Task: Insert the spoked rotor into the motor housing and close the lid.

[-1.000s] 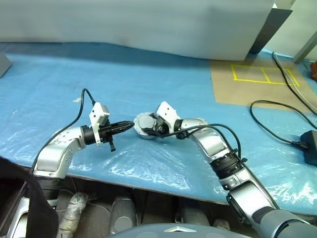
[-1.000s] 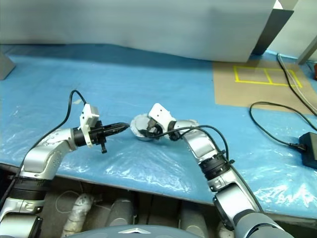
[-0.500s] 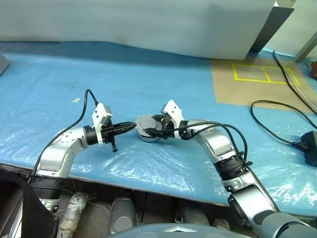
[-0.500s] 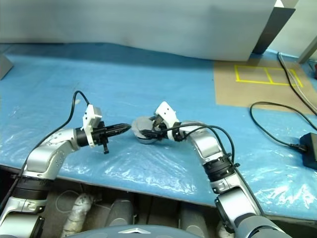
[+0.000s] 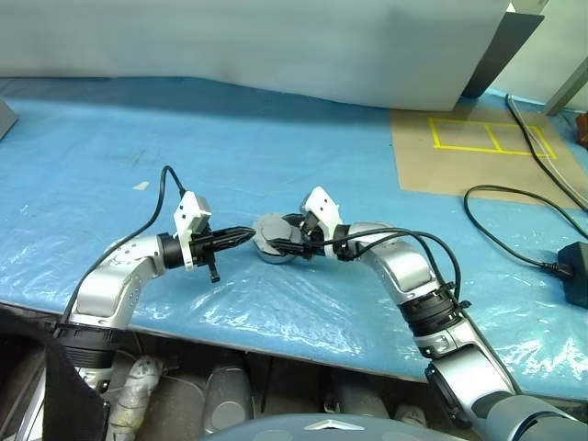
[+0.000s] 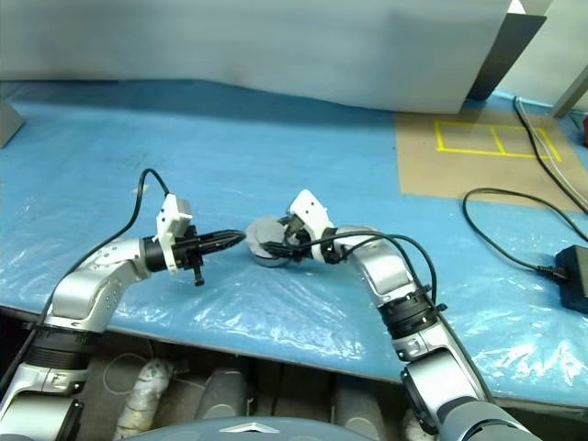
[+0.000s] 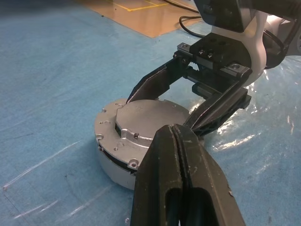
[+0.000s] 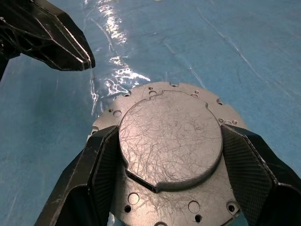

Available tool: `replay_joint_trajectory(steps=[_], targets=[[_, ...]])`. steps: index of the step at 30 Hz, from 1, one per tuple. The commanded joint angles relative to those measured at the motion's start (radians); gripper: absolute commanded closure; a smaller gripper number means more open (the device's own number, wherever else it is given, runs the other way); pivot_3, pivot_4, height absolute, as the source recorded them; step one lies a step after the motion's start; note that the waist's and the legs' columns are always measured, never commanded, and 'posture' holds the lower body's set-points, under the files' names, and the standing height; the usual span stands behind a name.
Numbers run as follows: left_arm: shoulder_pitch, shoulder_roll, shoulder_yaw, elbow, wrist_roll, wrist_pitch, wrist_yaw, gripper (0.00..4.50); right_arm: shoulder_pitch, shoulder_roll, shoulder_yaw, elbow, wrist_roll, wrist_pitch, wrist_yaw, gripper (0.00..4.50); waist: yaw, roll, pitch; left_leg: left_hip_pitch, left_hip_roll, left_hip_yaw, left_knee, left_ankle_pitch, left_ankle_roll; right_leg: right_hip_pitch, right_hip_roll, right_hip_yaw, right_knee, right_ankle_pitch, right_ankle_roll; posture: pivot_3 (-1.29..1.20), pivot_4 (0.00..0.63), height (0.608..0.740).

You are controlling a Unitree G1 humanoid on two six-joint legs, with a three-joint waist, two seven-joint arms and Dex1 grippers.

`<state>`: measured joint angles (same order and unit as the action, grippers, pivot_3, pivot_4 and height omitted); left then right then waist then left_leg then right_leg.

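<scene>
Right wrist view: right tool straddles lid; left tool closed, empty.

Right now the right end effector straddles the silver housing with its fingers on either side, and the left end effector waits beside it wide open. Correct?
Not quite. The left end effector is shut, fingers pressed together, as the left wrist view shows. The right end effector does straddle the motor housing, a finger on either side.

The motor housing looks like dull grey metal with tiny scratches. The blue table cover looks like shiny, wrinkly plastic.
</scene>
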<state>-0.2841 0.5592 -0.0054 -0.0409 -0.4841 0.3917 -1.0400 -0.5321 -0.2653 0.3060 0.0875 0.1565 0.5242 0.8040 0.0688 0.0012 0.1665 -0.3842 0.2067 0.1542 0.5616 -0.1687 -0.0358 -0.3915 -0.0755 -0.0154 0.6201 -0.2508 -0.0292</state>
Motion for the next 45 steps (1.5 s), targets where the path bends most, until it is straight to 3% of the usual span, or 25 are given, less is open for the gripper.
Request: replay_joint_trajectory(steps=[1,17,27,35,45], targets=[[-0.015,0.0,0.006,-0.016,-0.001,-0.009,0.0,4.5,0.029,-0.017,0.031,0.027,-0.023,-0.004,0.01,1.54,0.0,0.0,0.0,0.0,0.0,0.0,0.0,0.0,0.0,0.0,0.0,0.0,0.0,0.0,0.0,0.0,0.15,0.74],[-0.045,-0.027,-0.025,-0.011,0.009,-0.002,0.014,4.5,0.096,-0.096,0.135,0.139,-0.115,-0.158,0.08,1.54,0.002,0.0,-0.004,0.006,0.0,0.001,0.0,0.0,0.0,0.006,-0.001,0.001,-0.002,0.0,0.0,0.0,0.15,0.74],[-0.04,-0.046,-0.029,-0.005,0.022,-0.01,0.019,4.5,0.057,-0.014,0.04,0.144,-0.051,-0.073,0.009,1.54,-0.003,0.0,-0.007,0.009,0.0,0.003,-0.003,0.0,0.001,0.006,0.0,0.004,-0.002,0.0,0.0,0.0,0.15,0.74],[-0.048,-0.051,-0.03,0.005,0.026,-0.012,0.018,4.5,0.074,-0.031,0.112,0.177,-0.147,-0.138,-0.02,1.54,-0.003,-0.001,-0.007,0.011,0.0,0.008,-0.005,-0.001,0.001,0.004,0.0,0.007,-0.003,0.0,0.0,0.0,0.15,0.74],[-0.039,-0.048,-0.028,-0.005,0.024,-0.005,0.02,4.5,0.087,0.055,0.063,0.23,-0.126,-0.047,-0.108,1.54,-0.007,-0.006,-0.012,0.024,0.0,0.017,-0.019,-0.001,0.002,0.004,0.001,0.018,-0.004,-0.004,0.007,0.0,0.15,0.74]])
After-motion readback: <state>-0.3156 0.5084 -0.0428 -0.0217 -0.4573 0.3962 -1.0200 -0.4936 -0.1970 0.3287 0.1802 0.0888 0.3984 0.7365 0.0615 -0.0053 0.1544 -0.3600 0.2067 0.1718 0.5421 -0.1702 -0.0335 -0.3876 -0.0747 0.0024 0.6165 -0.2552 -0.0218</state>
